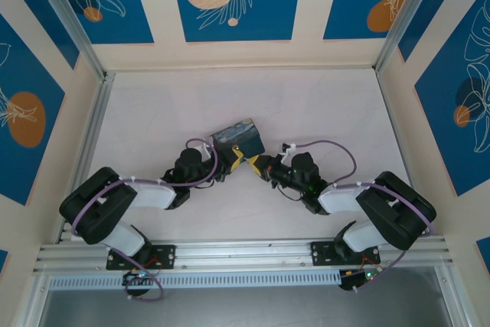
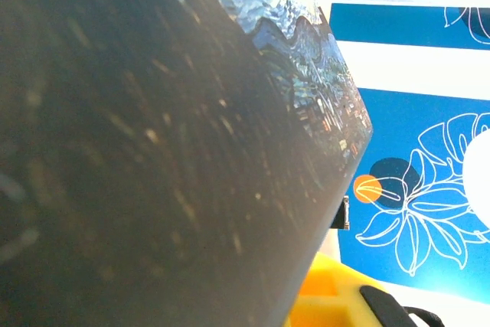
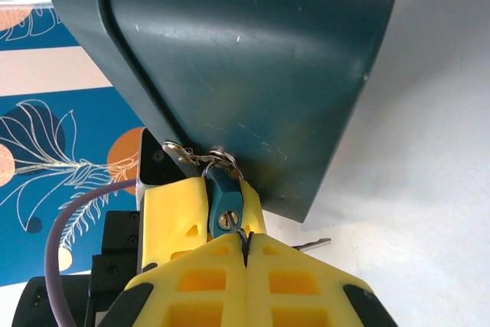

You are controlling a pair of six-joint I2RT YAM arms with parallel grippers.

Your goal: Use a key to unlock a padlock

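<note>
Plainly, our left fingers (image 3: 178, 216) clamp the padlock (image 3: 224, 198) on the night-sky box (image 1: 237, 138) at mid surface (image 1: 321, 105); our right fingers (image 3: 230, 256), pressed together, sit beside it.

Left black arm with white forearm shell (image 1: 145, 193): elbow pushed out to the left, forearm angled inward and forward. Right black arm with white forearm shell (image 1: 344, 197): mirrored, elbow out to the right.

Wrists converge midway between the two bases. Left yellow-tipped gripper (image 1: 233, 159) and right yellow-tipped gripper (image 1: 256, 165) sit tip to tip, just beside each other.

Right wrist view: right yellow-tipped gripper (image 3: 245, 244) has its fingers pressed flat together, seam closed. Left gripper's yellow fingers (image 3: 178, 216) lie directly ahead, drawn nearly together.
</note>
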